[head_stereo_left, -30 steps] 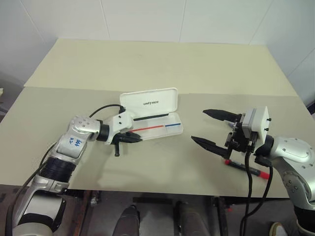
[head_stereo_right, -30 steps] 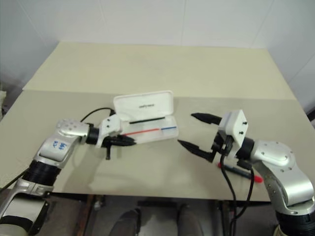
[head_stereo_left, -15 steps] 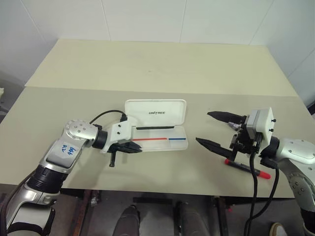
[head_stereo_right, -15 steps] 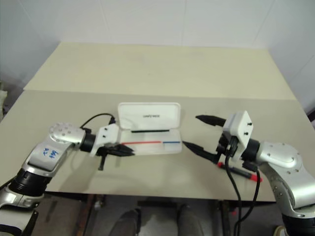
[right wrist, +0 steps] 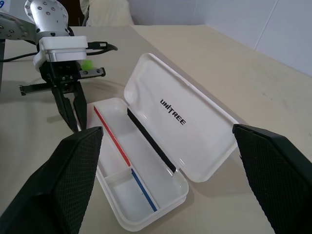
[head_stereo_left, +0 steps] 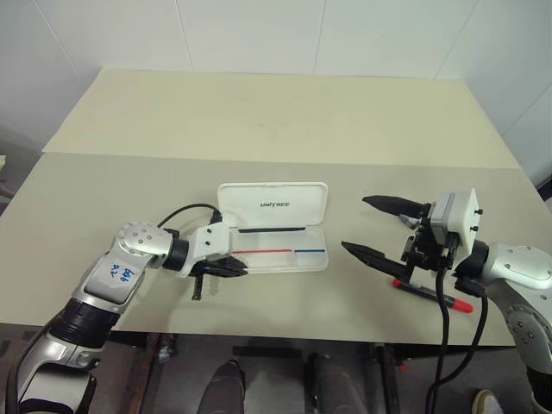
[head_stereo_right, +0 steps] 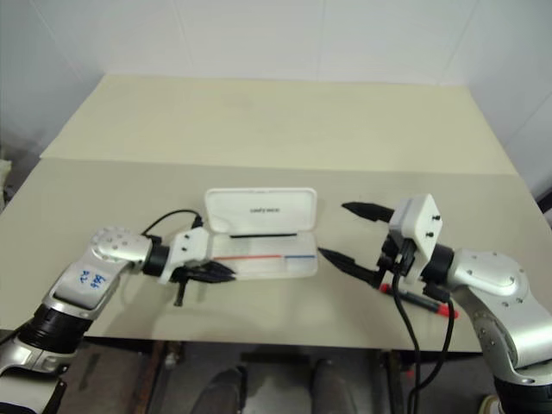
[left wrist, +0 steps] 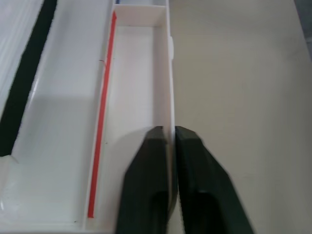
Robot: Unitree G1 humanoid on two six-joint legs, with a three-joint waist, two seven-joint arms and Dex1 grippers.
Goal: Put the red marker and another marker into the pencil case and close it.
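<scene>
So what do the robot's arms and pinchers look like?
Both arms are shiny silver metal with rounded joints. The left arm has blue handwriting on a white label, and a black cable loops over its wrist. Each wrist ends in a white block. The left gripper and the right gripper each have two black, pointed fingers. Black cables hang below the right arm.

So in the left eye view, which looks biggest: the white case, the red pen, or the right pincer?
1. The pencil case, lid open.
2. The right pincer, standing nearer the camera, so its rank against the case is unsure.
3. The red marker, partly hidden.
</scene>
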